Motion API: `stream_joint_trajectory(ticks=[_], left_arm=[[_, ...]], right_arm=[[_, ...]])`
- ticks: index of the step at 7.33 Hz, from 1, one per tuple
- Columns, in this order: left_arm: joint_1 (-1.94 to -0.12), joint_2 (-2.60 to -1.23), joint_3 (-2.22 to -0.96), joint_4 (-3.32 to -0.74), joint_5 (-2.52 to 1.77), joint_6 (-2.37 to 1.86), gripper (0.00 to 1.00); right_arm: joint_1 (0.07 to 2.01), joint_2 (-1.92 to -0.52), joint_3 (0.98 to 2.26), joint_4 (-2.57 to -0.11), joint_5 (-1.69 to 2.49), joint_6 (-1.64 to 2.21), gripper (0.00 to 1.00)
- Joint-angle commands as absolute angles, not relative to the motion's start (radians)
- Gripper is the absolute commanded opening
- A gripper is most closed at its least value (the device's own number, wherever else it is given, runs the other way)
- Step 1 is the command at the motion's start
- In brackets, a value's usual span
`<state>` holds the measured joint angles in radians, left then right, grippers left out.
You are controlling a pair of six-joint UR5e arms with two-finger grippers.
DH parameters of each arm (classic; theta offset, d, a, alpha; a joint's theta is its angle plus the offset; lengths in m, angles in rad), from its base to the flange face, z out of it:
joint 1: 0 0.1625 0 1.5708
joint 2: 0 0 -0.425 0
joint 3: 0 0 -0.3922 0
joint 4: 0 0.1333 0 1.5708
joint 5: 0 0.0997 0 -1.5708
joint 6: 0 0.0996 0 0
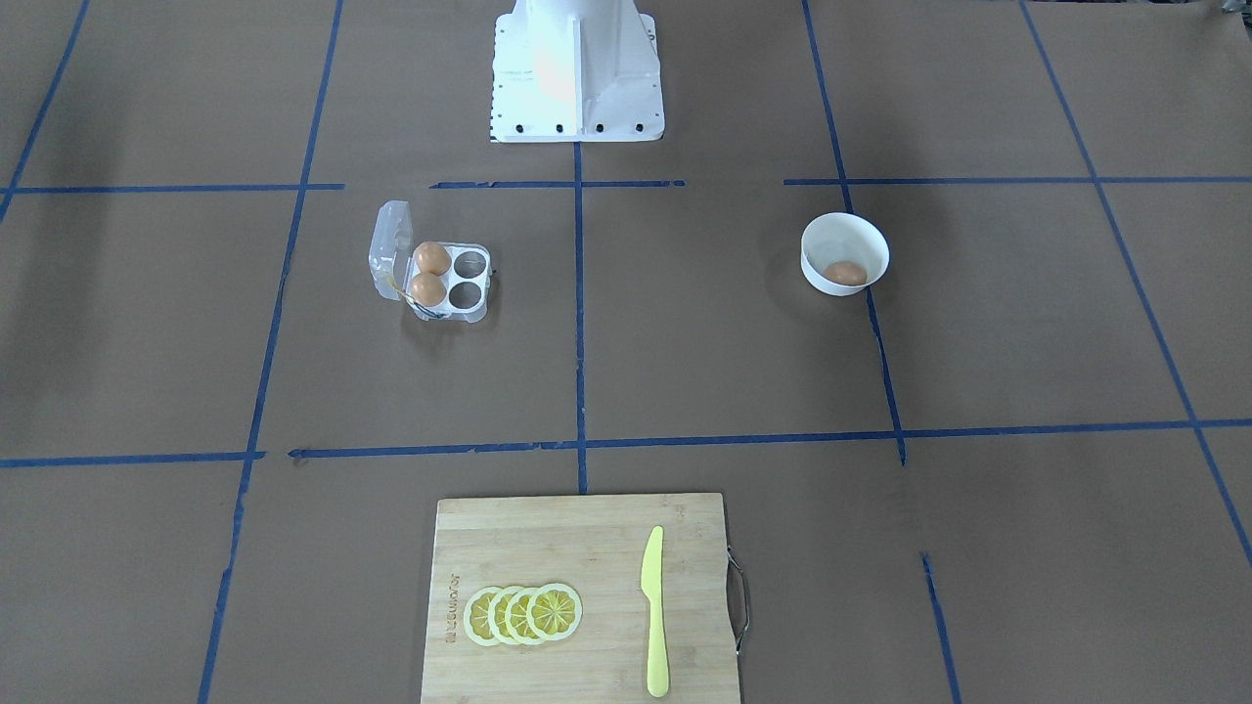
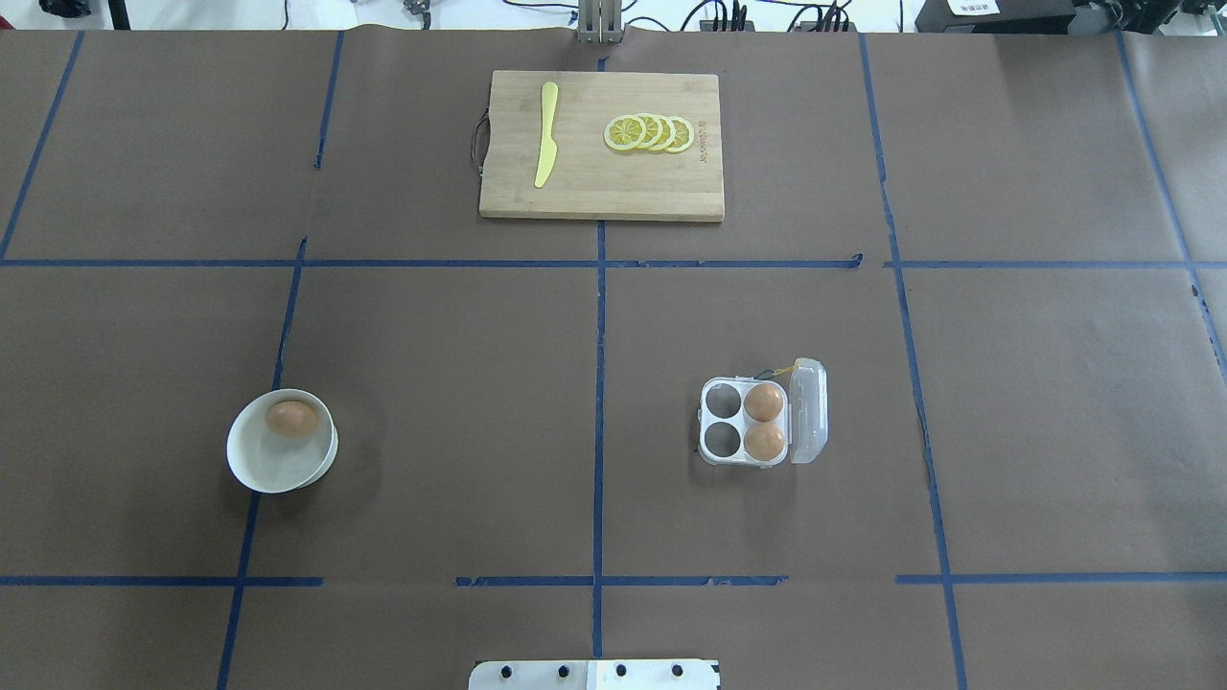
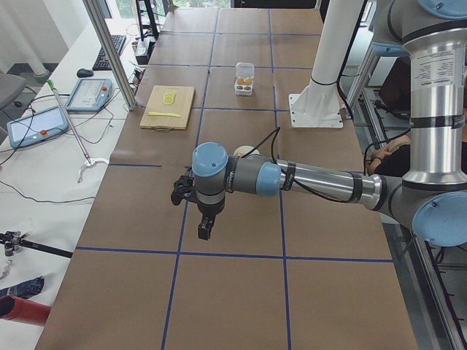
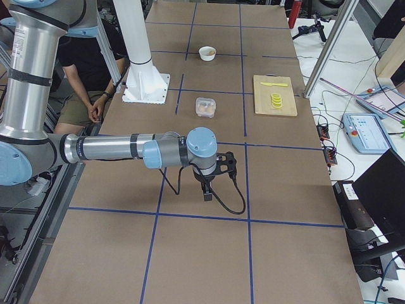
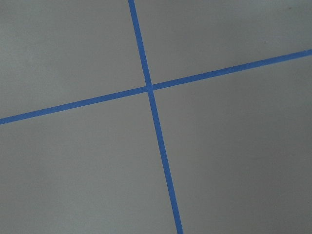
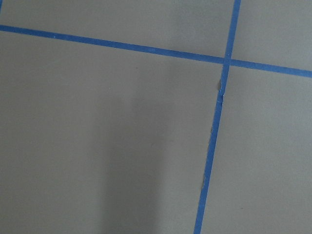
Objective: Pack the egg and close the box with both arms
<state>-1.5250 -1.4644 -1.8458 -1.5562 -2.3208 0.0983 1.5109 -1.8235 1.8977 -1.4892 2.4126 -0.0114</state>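
The egg (image 2: pixel 291 419) lies in a round white bowl (image 2: pixel 251 470) at the table's left; it also shows in the front view (image 1: pixel 845 273). The box (image 2: pixel 721 422) stands at centre right with its clear lid (image 2: pixel 808 410) open. Two other brown eggs fill the two cups by the lid; the other two cups are empty. My left gripper (image 3: pixel 204 232) hangs over the table's left end, far from the bowl. My right gripper (image 4: pixel 207 195) hangs over the right end, far from the box (image 4: pixel 205 106). Both are open. Both wrist views show only brown paper and blue tape.
A wooden cutting board (image 2: pixel 613 187) at the far middle edge carries a yellow knife (image 2: pixel 546 134) and several lemon slices (image 2: pixel 650 133). The white base pedestal (image 1: pixel 577 68) stands at the robot's side. Blue tape lines grid the brown table cover.
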Motion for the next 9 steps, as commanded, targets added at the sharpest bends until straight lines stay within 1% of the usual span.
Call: stream_joint_trajectory(ticks=[1,2,3,4,7,8,9], left_arm=[[-1.502,-1.468,-1.864,-1.565,-2.350,0.095,1.00],[-1.476,-1.471,-1.874,-1.566,-2.374,0.089,1.00],[-1.448,-1.477,-1.894,-1.578,-2.379,-0.045,1.00],[-1.380,-1.477,-1.922,-1.651,-2.378,-0.289,1.00],[-1.180,-1.491,-1.922,-1.941,-2.378,-0.998,1.00],[-1.096,-1.496,-1.928,-2.042,-2.375,-1.207,1.00],[-1.051,-1.514,-1.933,-2.081,-2.369,-1.353,1.00]], right_arm=[[1.506,-1.825,1.902,-1.486,2.414,-0.012,1.00],[1.502,-1.825,1.901,-1.486,2.416,-0.011,1.00],[1.494,-1.825,1.899,-1.486,2.416,-0.015,1.00],[1.491,-1.825,1.898,-1.488,2.416,-0.020,1.00],[1.491,-1.825,1.888,-1.489,2.416,-0.014,1.00],[1.491,-1.825,1.884,-1.489,2.416,-0.015,1.00],[1.491,-1.825,1.881,-1.489,2.416,-0.014,1.00]])
